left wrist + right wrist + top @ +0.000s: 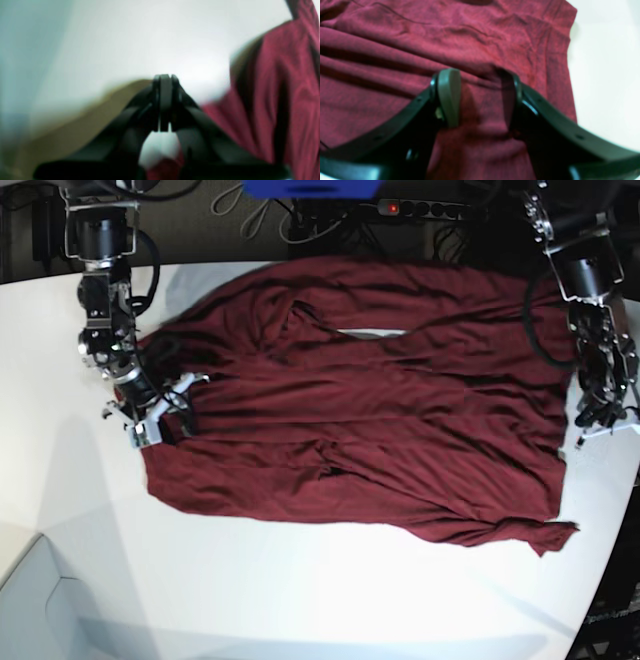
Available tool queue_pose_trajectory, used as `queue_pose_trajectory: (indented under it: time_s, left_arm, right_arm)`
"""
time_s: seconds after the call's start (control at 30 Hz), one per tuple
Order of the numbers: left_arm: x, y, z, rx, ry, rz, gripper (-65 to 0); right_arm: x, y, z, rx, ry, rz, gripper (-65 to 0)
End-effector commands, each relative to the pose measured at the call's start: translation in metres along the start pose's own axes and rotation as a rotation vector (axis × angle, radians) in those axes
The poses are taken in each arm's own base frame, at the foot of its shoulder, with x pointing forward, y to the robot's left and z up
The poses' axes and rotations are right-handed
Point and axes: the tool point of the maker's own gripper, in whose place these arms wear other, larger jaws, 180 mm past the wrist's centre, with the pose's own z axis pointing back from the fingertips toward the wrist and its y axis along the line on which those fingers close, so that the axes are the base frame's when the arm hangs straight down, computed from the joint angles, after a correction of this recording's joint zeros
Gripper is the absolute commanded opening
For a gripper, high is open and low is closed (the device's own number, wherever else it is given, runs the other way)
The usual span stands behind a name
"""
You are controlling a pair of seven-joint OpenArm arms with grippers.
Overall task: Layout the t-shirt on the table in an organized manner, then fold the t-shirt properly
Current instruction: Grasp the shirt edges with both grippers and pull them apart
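One t-shirt (360, 410) is spread across the white surface (300, 590), wrinkled, its long axis running left to right in the base view. The right fingers (480, 97) are set apart with nothing held, cloth directly beneath them, at the shirt's left edge. The left fingers (165, 100) are pressed together, empty, just off the right edge. Two arms are seen; the right is nearer the cloth.
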Motion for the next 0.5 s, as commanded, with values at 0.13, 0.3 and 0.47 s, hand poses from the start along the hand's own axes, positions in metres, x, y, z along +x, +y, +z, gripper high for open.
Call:
queue_pose_trajectory:
  time_s: [0.13,0.3,0.47]
  left_arm:
    - [0.058,-0.037,0.018,-0.09,-0.147,0.015,-64.6]
    - [0.08,-0.065,0.041,-0.201,-0.199,0.075,-64.5]
    - [0.059,-0.087,0.041,-0.259,-0.145,0.117,-64.5]
  right_arm:
    - [-0.003,-0.014,-0.002,-0.027,0.082,0.05,-37.3]
    - [0.04,-0.029,0.014,-0.079,-0.028,0.087,-37.3]
    - [0.071,-0.019,0.018,-0.074,-0.108,0.115,-37.3]
